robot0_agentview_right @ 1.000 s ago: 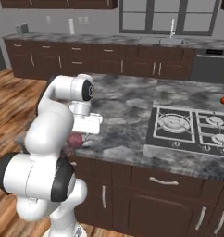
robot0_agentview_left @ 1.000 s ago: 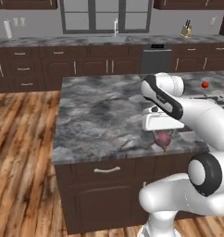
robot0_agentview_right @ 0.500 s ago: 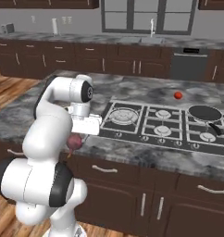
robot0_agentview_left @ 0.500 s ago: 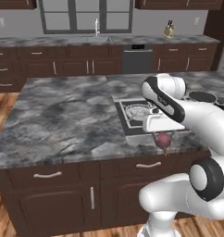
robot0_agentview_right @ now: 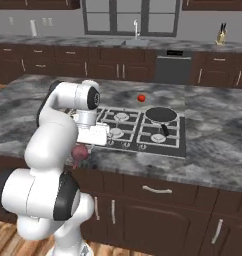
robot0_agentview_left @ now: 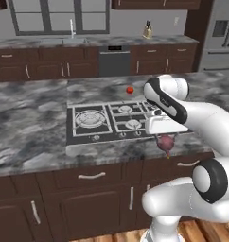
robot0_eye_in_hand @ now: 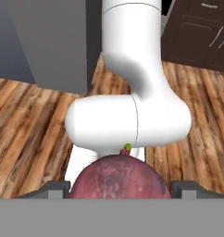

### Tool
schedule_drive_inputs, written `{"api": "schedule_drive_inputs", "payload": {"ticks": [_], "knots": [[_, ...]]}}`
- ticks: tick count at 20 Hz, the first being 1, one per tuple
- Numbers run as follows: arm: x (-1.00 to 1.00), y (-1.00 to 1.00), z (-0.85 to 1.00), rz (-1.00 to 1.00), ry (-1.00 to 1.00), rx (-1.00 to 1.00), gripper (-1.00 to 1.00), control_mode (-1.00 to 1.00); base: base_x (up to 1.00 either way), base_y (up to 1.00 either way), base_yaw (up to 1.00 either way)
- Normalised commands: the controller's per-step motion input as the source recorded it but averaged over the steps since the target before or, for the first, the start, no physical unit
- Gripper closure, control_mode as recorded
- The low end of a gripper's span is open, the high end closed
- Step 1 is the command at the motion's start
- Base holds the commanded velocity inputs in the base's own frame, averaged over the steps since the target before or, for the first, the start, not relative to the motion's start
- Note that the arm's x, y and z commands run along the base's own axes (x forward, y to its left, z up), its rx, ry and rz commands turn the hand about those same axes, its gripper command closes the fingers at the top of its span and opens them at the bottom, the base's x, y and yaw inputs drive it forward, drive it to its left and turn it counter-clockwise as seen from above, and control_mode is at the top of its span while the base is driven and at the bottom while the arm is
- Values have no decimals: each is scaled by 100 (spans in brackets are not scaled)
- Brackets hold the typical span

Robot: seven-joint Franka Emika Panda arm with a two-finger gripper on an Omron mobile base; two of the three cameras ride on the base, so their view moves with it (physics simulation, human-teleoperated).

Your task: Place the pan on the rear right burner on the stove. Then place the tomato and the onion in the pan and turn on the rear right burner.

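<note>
The onion (robot0_eye_in_hand: 119, 178) is gripped in the end effector (robot0_agentview_left: 166, 142), held off the front edge of the surface (robot0_agentview_left: 31, 123). The pan (robot0_agentview_right: 161, 115) is seated on the stove (robot0_agentview_right: 143, 131); the tomato (robot0_agentview_right: 141, 98) is seen behind it.

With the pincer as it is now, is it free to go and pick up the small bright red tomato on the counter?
Probably not yet: the pincer is shut on the dull maroon onion, so it is occupied. The bright red tomato lies unobstructed behind the stove.

The arm folds back low, its end effector (robot0_agentview_left: 166, 143) pointing down, clamped on the onion (robot0_agentview_left: 166, 142).
</note>
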Motion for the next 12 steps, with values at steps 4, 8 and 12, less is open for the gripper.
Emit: {"api": "schedule_drive_inputs", "payload": {"ticks": [4, 8, 12], "knots": [[0, 0, 0, 0, 0, 0, 100, 100, 29, -100, -26], [0, 0, 0, 0, 0, 0, 100, 100, 46, -45, -6], [0, 0, 0, 0, 0, 0, 100, 100, 56, -13, -10]]}}
